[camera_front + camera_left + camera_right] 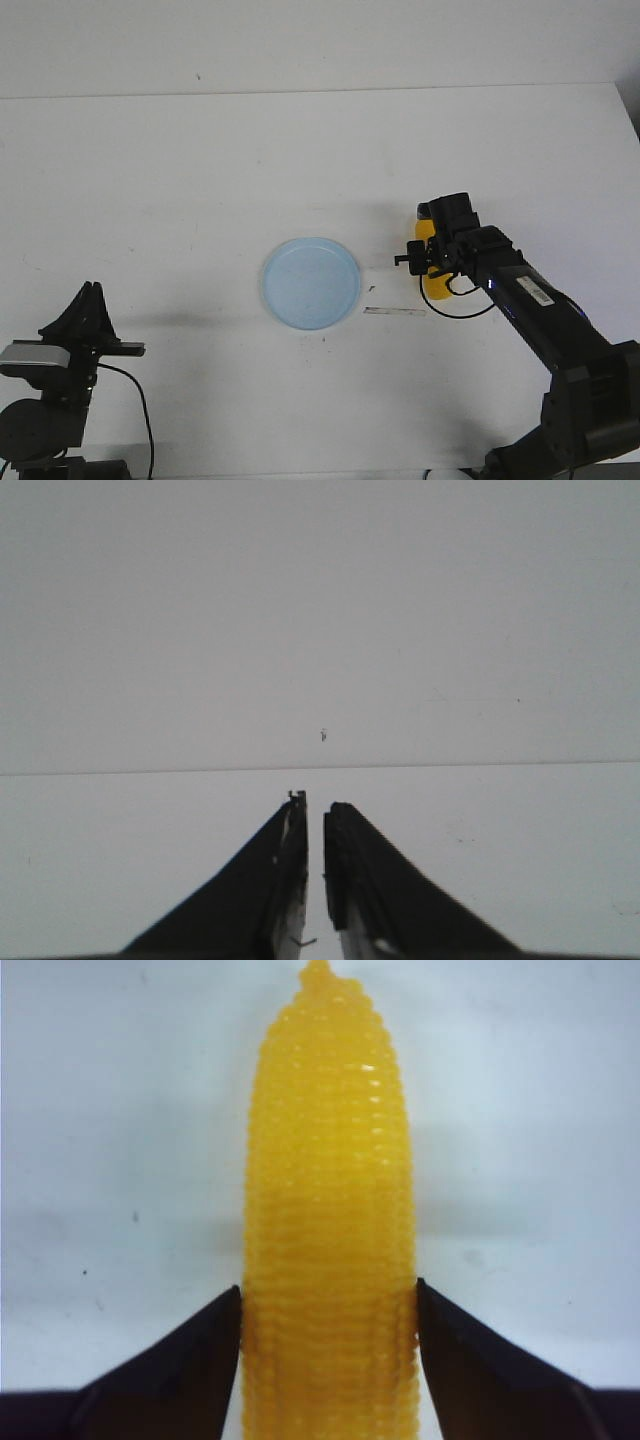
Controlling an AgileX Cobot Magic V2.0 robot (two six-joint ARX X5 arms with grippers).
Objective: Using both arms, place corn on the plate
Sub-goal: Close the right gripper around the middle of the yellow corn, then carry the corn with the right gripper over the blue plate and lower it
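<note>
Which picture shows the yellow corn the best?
The right wrist view: the corn fills the picture, bumpy kernels clear, between the right gripper fingers. The front view shows only yellow bits behind that gripper, beside the plate. The left wrist view shows no corn.

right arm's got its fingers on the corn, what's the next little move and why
Probably lift the corn a little, then carry it toward the robot's left, over the plate. The right gripper has a finger against each side of the cob, so the hold looks set, and the plate lies bare beside it. The left gripper sits nearly shut, far off.
</note>
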